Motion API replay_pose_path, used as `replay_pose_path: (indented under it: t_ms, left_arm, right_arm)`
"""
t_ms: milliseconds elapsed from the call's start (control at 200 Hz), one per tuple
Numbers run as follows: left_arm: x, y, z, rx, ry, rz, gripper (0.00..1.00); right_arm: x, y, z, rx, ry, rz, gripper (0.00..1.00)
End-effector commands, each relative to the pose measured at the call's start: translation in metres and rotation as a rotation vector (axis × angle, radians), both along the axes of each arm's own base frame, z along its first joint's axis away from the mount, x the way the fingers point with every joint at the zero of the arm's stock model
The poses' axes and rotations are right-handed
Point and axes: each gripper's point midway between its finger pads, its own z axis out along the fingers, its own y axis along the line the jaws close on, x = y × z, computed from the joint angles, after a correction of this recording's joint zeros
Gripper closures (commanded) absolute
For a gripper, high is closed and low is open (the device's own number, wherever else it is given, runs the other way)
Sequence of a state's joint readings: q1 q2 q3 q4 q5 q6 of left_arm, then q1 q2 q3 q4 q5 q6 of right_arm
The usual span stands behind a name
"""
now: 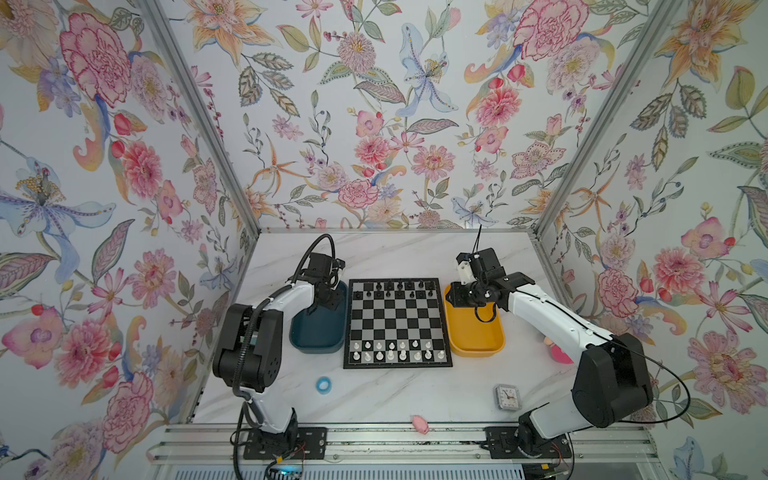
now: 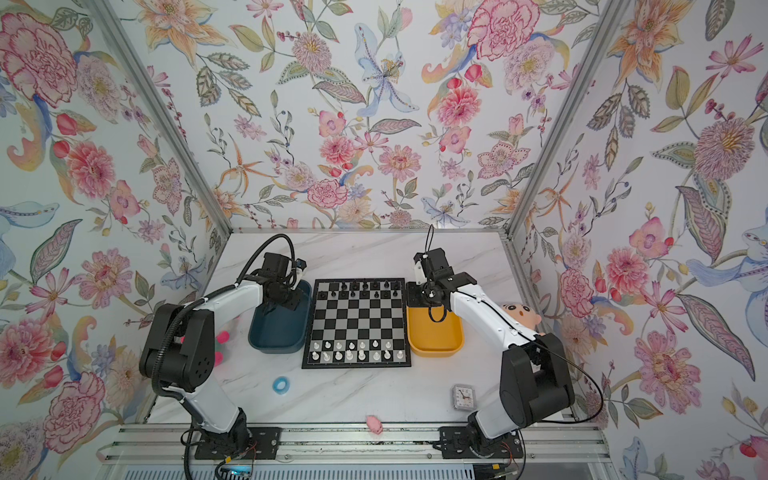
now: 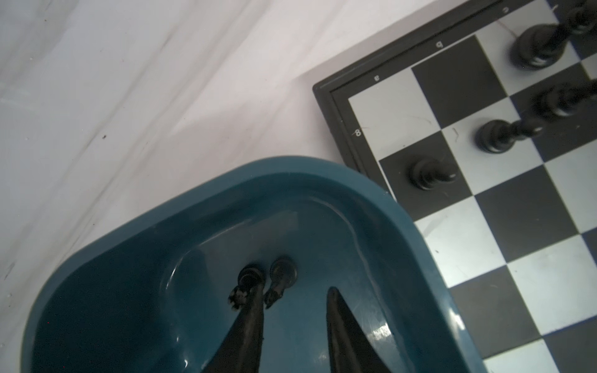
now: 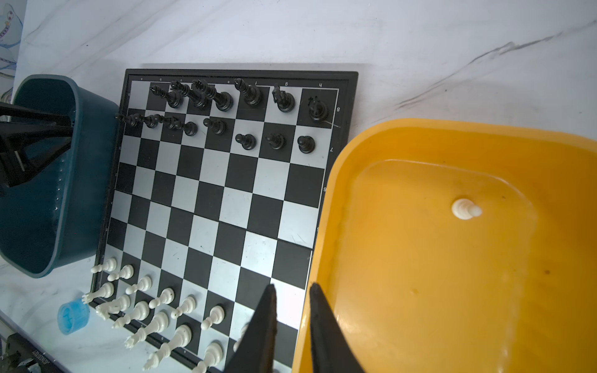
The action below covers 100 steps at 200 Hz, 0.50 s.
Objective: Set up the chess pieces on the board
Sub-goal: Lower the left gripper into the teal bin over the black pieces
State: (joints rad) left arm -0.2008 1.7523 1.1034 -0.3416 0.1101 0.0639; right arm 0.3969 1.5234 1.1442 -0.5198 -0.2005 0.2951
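The board (image 1: 397,322) lies between two bins in both top views. Black chess pieces (image 1: 388,286) fill much of its two far rows, and white ones (image 1: 390,353) its two near rows. My left gripper (image 3: 295,289) is down inside the teal bin (image 3: 129,290) and open. Two black pieces (image 3: 282,277) lie on the bin floor at its fingertips, one partly behind a finger, neither gripped. My right gripper (image 4: 293,285) hangs over the seam between the board and the yellow bin (image 4: 452,290), jaws slightly apart and empty. A white pawn (image 4: 465,210) lies in that bin.
A blue ring (image 1: 323,384), a small clock (image 1: 507,397) and a pink toy (image 1: 419,424) lie on the marble table in front of the board. A plush doll (image 2: 519,316) sits behind my right arm. Floral walls close in three sides.
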Motion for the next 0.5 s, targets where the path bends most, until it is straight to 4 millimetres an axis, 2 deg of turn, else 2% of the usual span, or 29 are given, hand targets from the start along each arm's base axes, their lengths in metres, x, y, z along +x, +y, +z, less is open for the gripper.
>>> replay_pose_path:
  t_ms: [0, 495]
  left_arm:
    - [0.005, 0.0, -0.002, -0.017, 0.013, -0.006, 0.65]
    - [-0.001, 0.002, -0.015, -0.014, 0.062, 0.021, 0.66]
  right_arm:
    - [-0.003, -0.002, -0.009, -0.009, 0.029, 0.002, 0.79]
    - [-0.002, -0.001, -0.011, -0.003, 0.03, 0.0, 0.79]
